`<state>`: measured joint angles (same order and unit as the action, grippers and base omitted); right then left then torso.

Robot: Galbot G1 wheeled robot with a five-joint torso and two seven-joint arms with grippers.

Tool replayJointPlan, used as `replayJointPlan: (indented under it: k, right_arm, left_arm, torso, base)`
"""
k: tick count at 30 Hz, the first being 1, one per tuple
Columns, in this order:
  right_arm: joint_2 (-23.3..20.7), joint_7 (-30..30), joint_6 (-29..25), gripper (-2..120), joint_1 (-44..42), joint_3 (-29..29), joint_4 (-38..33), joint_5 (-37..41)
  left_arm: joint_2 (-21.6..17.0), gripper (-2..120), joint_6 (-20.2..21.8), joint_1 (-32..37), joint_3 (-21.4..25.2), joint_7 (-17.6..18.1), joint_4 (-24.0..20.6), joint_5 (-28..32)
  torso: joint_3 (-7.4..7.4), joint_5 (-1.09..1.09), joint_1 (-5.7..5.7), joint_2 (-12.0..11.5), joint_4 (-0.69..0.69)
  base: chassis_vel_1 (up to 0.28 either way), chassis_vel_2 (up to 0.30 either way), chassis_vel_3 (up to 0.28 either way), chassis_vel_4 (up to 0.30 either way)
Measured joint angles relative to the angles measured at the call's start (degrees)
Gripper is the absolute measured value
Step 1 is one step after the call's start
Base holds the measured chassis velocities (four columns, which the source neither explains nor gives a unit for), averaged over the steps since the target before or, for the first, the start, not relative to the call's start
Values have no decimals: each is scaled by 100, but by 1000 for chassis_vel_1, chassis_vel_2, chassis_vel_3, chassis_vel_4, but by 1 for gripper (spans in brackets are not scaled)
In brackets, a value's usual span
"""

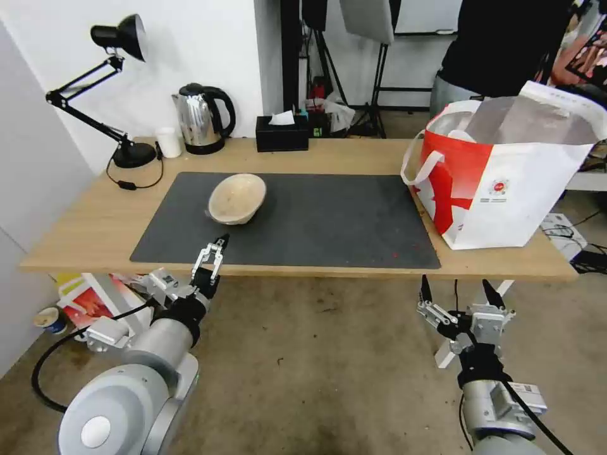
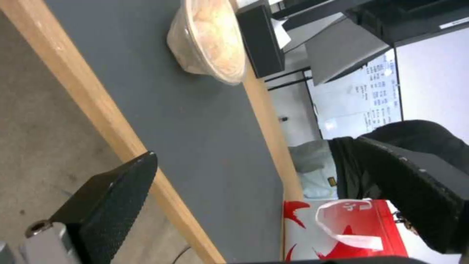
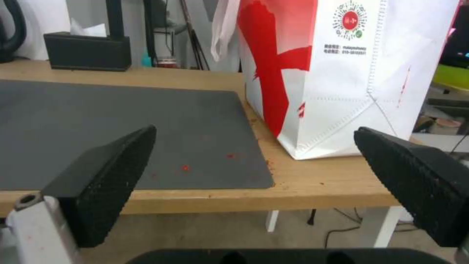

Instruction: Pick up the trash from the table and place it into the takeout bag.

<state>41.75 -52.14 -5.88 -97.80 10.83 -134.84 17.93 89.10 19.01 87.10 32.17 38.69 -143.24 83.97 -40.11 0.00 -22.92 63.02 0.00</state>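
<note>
A beige bowl (image 1: 237,198) lies tipped on the dark mat (image 1: 316,215), toward the tabletop's (image 1: 82,227) back left part. The left gripper (image 1: 212,253) hangs at the front edge, just short of the bowl, fingers spread and holding nothing. The red-and-white bag (image 1: 506,170) stands open at the right end. The right gripper (image 1: 456,292) sits below the front edge near the bag, fingers wide and empty.

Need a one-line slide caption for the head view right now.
Left gripper open at the table edge near the beige bowl; right gripper open below the takeout bag.
</note>
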Motion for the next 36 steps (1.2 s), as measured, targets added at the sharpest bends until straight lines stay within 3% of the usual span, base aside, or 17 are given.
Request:
replayJointPlan:
  k: [23, 36]
  right_arm:
    - [0, 0, 0, 100, 0, 0, 0, 0]
    - [0, 0, 0, 100, 0, 0, 0, 0]
  left_arm:
    - [-111, 100, -123, -137, 73, -221, 0, -174]
    - [-243, 100, -176, -410, 226, -195, 0, 118]
  torso:
    - [0, 0, 0, 1, 0]
    - [0, 0, 0, 1, 0]
  base:
    - [0, 0, 0, 0]
    - [0, 0, 0, 0]
